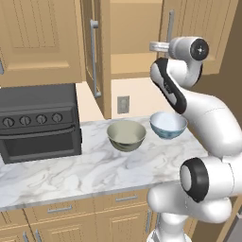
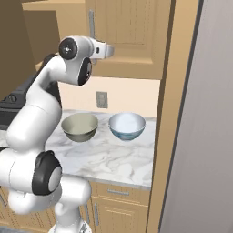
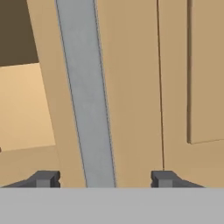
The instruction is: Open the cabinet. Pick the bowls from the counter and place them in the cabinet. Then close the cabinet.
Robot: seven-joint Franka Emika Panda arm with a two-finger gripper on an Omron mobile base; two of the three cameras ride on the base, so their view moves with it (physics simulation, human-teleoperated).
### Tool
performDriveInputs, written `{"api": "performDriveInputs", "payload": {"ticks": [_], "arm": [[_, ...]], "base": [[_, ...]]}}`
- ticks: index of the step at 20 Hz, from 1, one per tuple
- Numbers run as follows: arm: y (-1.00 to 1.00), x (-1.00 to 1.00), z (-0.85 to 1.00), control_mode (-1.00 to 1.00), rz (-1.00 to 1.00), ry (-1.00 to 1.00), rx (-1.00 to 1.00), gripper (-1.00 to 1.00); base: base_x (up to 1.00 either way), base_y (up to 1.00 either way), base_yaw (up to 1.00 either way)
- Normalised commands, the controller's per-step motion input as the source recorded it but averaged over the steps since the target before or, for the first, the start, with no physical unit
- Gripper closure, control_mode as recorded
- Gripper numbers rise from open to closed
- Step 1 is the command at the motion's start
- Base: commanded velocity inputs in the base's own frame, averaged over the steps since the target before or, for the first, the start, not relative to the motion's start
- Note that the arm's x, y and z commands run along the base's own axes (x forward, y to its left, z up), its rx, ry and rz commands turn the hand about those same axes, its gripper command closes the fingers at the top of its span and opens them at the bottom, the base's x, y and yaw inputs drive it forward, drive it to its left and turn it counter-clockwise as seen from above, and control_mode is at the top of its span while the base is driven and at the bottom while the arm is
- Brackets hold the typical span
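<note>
In the left base view, the cabinet [image 1: 132,38] is seen with one door swung out: the left door [image 1: 92,47] is turned nearly edge-on, its long silver handle [image 1: 95,59] facing the camera, and the right door [image 1: 198,28] stands shut behind the arm's wrist. The inner shelf [image 1: 134,66] is seen bare between them. The tool [image 1: 158,46] is held up at the right door's handle [image 1: 170,26], though its tips are hidden by the wrist and contact cannot be judged from here. Below, on the worktop [image 1: 71,175], the olive-grey bowl [image 1: 126,135] and the white patterned bowl [image 1: 168,125] are seen upright, just beside each other and near the back wall. A black oven [image 1: 38,120] is set at the worktop's left end, and an outlet [image 1: 123,104] is fixed to the wall behind the bowls.

In the right base view, the tool [image 2: 108,49] is pointed at the right door [image 2: 129,36], level with the lower part of its handle [image 2: 91,25]. The olive-grey bowl [image 2: 80,127] is seen left of the white patterned bowl [image 2: 127,126], both on the worktop [image 2: 109,159].

In the hand view, the handle [image 3: 85,96] is seen as a grey bar running up between the two fingertips [image 3: 43,178], which are spread apart on either side of it; the bar appears untouched by them, with the door panel [image 3: 131,87] behind
</note>
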Motion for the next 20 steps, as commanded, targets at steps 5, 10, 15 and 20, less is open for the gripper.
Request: {"api": "performDriveInputs", "payload": {"ticks": [5, 10, 15, 20], "arm": [[-0.75, -0.86, 0.0, -1.0, -0.06, 0.0, 0.06, 1.0], [-0.99, -0.98, 0.05, -1.0, -0.09, -0.03, 0.05, 1.0], [-1.0, -1.0, 0.03, -1.0, -0.09, -0.04, 0.04, 1.0], [-0.29, -0.26, 0.0, -1.0, -0.05, -0.01, 0.01, -1.0]], "base": [[0.0, 0.0, 0.0], [0.0, 0.0, 0.0], [0.0, 0.0, 0.0], [0.0, 0.0, 0.0]]}}
